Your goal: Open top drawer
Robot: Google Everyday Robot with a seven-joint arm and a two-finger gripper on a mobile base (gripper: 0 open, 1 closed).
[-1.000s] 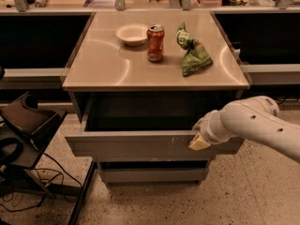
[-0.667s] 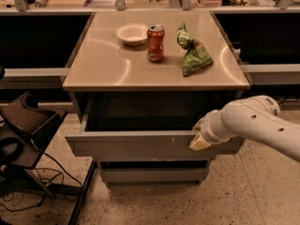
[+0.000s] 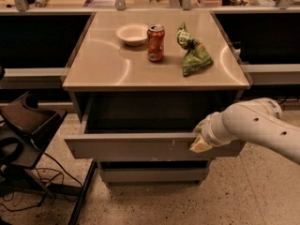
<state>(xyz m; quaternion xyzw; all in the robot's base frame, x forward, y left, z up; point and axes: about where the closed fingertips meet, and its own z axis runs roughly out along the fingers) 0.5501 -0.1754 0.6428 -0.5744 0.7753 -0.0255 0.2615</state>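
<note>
My gripper (image 3: 200,143) rests against the right end of the top drawer (image 3: 136,147), lower centre of frame; I cannot tell its state. The drawer stands well out of the cabinet (image 3: 103,67), so I judge opening nearly done, perhaps only letting go left.

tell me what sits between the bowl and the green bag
A soda can stands between the bowl and the bag, seen in the camera view. The hand is down at the top drawer front's right end.
</note>
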